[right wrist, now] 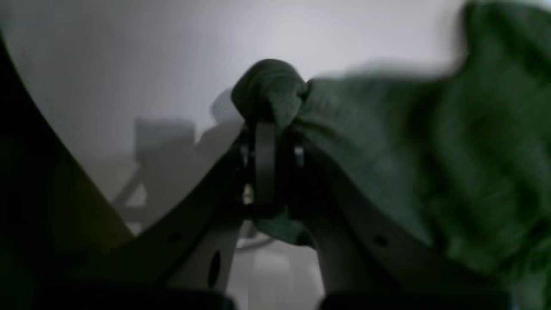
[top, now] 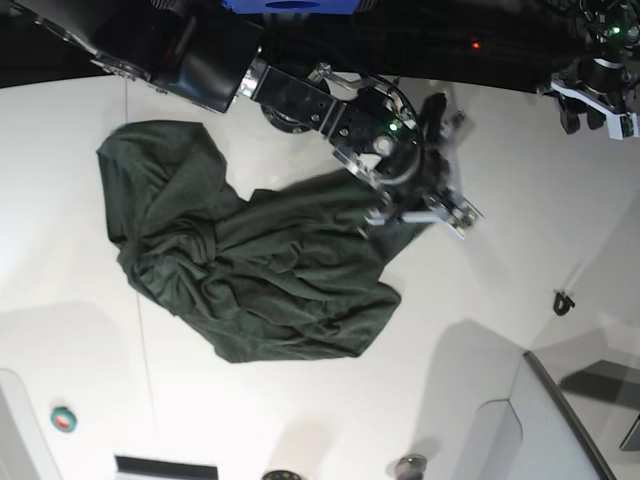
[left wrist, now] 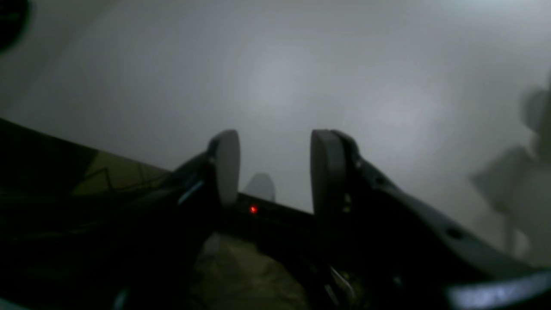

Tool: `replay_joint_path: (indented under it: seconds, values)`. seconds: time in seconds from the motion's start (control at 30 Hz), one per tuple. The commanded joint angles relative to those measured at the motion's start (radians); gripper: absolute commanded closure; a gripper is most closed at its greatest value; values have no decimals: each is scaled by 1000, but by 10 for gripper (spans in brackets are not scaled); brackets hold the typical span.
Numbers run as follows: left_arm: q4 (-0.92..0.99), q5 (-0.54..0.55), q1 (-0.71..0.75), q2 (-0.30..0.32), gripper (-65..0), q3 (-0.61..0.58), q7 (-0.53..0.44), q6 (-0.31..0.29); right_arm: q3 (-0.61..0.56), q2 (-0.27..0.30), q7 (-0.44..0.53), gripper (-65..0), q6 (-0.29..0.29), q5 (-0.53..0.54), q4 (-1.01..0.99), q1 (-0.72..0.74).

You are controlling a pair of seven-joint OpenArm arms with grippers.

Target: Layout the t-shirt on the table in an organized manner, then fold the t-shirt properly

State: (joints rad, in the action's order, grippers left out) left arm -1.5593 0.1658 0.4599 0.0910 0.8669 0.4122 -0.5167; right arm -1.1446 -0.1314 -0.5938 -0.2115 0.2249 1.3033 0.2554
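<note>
The rumpled dark green fabric t-shirt (top: 250,275) lies left of centre in the base view on the broad white desk (top: 480,300). The right gripper (right wrist: 266,113) fingers pinch a bunched fold of it. The left gripper (left wrist: 275,165) fingers stand parted, holding nothing.

No legible markings found.

All three views were checked for text, labels, brand marks, numbers and signs; none can be read. The dark green t-shirt (top: 250,270) is plain fabric with no print showing. The white table (top: 480,300) carries no lettering. Both wrist views are dim and blurred, so any marking on the arm hardware there cannot be made out. In the base view, small items along the near table edge are too small to show any writing.
</note>
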Motion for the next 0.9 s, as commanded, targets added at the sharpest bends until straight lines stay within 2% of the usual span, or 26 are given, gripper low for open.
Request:
replay_joint_path:
  seconds: [0.0, 0.13, 0.23, 0.3, 0.43, 0.5, 0.6, 0.67, 0.8, 0.87]
  values:
    - [-16, 13, 3, 16, -265, 5, -22, 5, 5, -17, 21, -29, 22, -3, 31, 26]
    - [-14, 13, 3, 16, -265, 5, -22, 5, 22, -17, 28, -29, 86, -2, 31, 58]
    - [-14, 13, -6, 16, -265, 5, -20, 5, 91, -17, 28, -29, 209, 40, 43, 66]
    - [-14, 11, -10, 16, -265, 5, -20, 5, 127, -17, 28, -29, 261, 109, 46, 83]
    - [-14, 11, -11, 16, -265, 5, -20, 5, 143, -15, 22, -29, 304, 235, 38, 130]
    - [-14, 11, -11, 16, -265, 5, -20, 5, 140, -15, 22, -33, 304, 245, 8, 154]
    - [-14, 11, -11, 16, -265, 5, -20, 5, 142, -17, 30, -42, 304, 252, -146, 200]
    - [-14, 10, -11, 10, -265, -13, -20, 5, 142, -20, 53, -99, 304, 253, -252, 236]
    - [-16, 2, -3, 10, -267, -124, -20, 5, 142, -20, 87, -357, 298, 253, -345, 287]
    - [-16, 2, -2, 10, -267, -202, -20, 5, 143, -14, 85, -417, 295, 253, -345, 298]
